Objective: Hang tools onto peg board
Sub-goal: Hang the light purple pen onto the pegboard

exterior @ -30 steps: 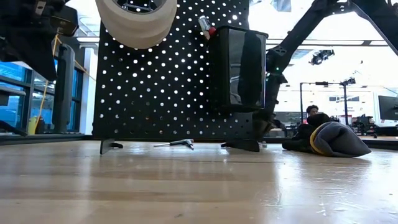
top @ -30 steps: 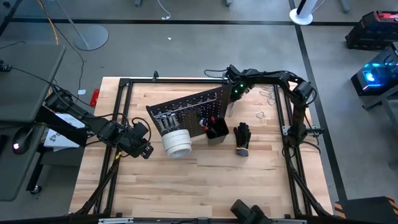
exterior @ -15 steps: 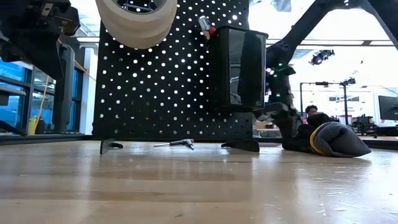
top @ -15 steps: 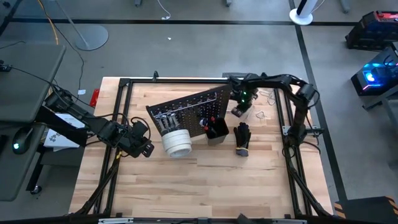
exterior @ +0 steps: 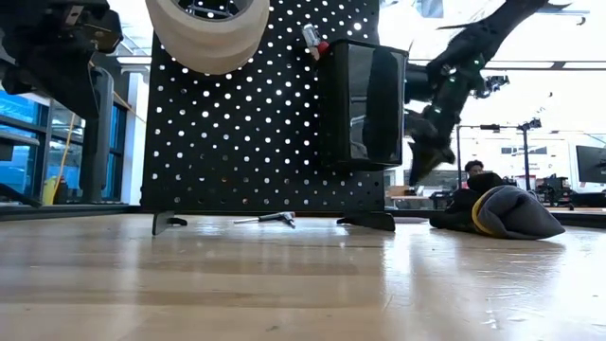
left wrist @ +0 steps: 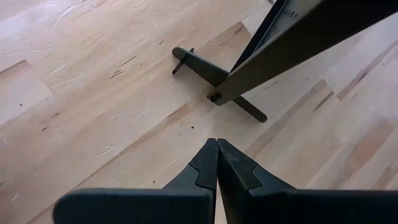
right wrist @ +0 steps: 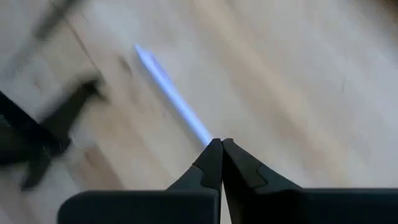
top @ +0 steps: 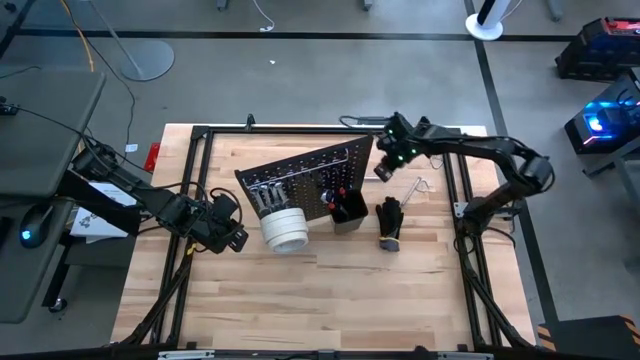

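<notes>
The black peg board stands upright on its feet on the wooden table. It carries white tape rolls and a black bin. A black glove bundle lies on the table to its right. My right gripper hovers beyond the board's right end, shut on a slim silver rod. My left gripper is shut on nothing near the board's left foot. My right gripper pinches one end of the rod between its two fingertips. The fingers slant down and lie along the rod, which sticks out ahead of them over the table. The view is blurred, so I cannot tell whether its free end touches anything.
A small tool lies on the table behind the board. A thin wire piece lies near the right frame rail. The black table frame runs around the table top. The near half of the table is bare wood.
My right gripper has risen from table height behind the board's right end and moved toward the table's right edge, staying shut, with its wrist turning somewhat. My left gripper has kept still.
</notes>
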Available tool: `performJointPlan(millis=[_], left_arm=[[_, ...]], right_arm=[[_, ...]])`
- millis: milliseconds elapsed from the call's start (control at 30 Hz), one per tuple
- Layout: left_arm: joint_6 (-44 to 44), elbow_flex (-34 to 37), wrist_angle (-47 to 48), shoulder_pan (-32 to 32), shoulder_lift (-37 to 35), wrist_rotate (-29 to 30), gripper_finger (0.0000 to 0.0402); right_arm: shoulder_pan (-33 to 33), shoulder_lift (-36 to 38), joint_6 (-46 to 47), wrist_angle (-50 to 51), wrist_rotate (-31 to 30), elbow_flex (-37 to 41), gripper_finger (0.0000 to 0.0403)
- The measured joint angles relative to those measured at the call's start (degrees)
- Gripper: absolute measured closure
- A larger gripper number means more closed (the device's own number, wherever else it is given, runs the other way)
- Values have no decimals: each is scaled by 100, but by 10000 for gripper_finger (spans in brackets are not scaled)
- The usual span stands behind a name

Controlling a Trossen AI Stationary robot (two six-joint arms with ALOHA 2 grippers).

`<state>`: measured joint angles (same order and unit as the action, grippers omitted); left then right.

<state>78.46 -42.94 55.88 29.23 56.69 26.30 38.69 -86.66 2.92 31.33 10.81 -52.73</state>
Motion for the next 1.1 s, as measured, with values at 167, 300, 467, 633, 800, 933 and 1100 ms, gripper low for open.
performJointPlan(millis=[167, 300, 467, 633, 800, 933, 1100], left_arm=[[85, 0, -1, 0, 0, -9, 402], [89, 0, 2, -2, 4, -9, 401], [87, 0, 7, -39, 4, 1, 402], [50, 0, 37, -44, 4, 42, 401], [53, 0, 35, -48, 4, 164, 402], [57, 0, 37, -48, 4, 212, 402], [99, 0, 29, -48, 7, 254, 401]], right_arm=[[-74, -464, -549, -193, -10, -533, 387], [-87, -1141, -475, -278, 8, -956, 384], [-134, -1870, -299, -314, 408, -1386, 400], [-245, -2103, -474, -311, 519, -1475, 402], [-358, -2145, -441, -353, 686, -1314, 403], [-416, -2129, -411, -121, 750, -1038, 403], [-428, -1898, -419, 148, 1039, -444, 403]])
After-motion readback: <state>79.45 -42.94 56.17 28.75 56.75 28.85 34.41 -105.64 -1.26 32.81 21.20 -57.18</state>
